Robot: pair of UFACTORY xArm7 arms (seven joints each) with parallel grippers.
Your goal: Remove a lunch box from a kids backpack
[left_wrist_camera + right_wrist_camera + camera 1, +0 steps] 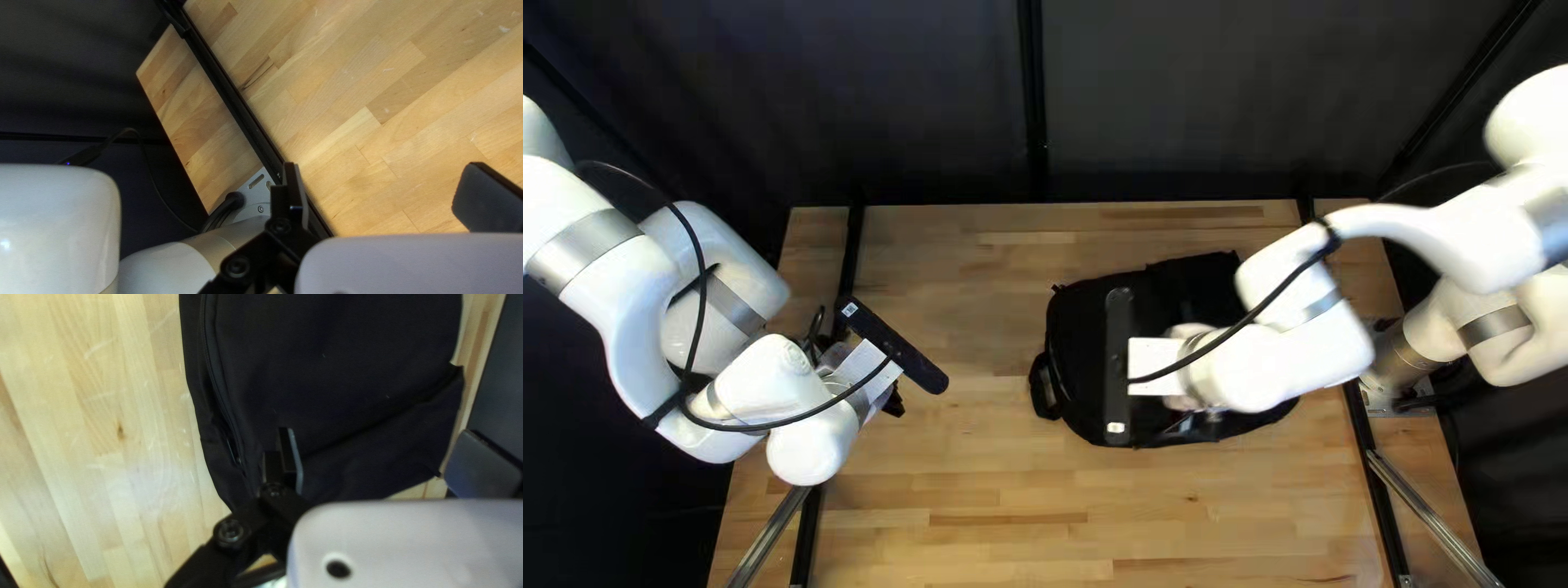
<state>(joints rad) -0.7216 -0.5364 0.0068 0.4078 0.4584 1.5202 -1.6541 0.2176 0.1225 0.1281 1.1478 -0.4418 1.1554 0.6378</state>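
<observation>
A black backpack (1076,392) lies flat on the table, right of centre in the top left view. My right gripper (1158,365) is above it, one of its fingers showing there. In the right wrist view the gripper (384,463) stands open over the backpack (332,365), with nothing gripped. A zipper (217,389) runs along one side, its lower end close to one finger. My left gripper (894,403) hangs over the table's left part, away from the backpack. Seen from its wrist, the left gripper (389,193) is open over bare wood. No lunch box shows.
Black rails (234,103) run along both table sides, with arm bases outside them. A wide stretch of wooden table (958,479) separates my left gripper from the backpack. The dark curtain (1176,109) hangs behind the far edge.
</observation>
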